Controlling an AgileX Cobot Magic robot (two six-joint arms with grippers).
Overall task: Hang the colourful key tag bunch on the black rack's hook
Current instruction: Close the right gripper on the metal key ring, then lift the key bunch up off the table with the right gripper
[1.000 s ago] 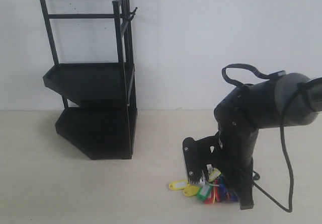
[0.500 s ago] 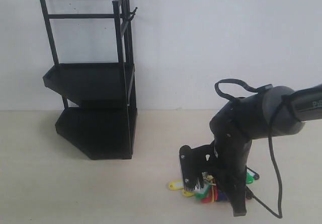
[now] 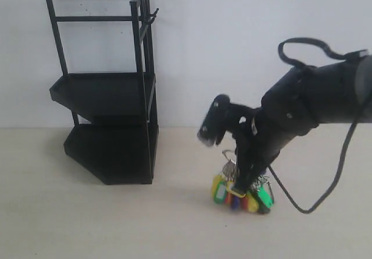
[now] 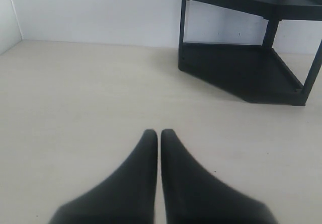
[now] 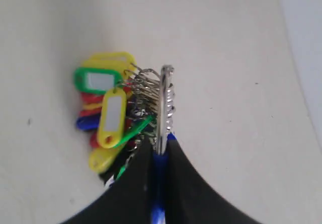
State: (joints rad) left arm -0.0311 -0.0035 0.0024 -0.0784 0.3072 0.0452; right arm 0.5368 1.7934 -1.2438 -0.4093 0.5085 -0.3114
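Note:
The colourful key tag bunch [image 3: 241, 194] hangs low over the table, right of the black rack [image 3: 110, 96]. My right gripper [image 3: 239, 180] is shut on its silver ring and a blue tag. In the right wrist view the ring [image 5: 165, 95] sticks out past the right gripper [image 5: 160, 142], with yellow, green, red and blue tags [image 5: 111, 114] fanned to one side. The hook [image 3: 152, 17] juts from the rack's top right post, far above and left of the bunch. My left gripper [image 4: 159, 133] is shut on nothing, and it faces the rack's lower tray [image 4: 241, 68].
A white wall stands behind the rack. A black cable [image 3: 340, 154] loops from the right arm down to the table. Bare beige tabletop [image 3: 174, 230] lies between the rack and the bunch.
The right arm has lifted and swung its wrist up. The bunch, which lay spread on the table under the gripper, now hangs gathered from the shut jaws a little higher.

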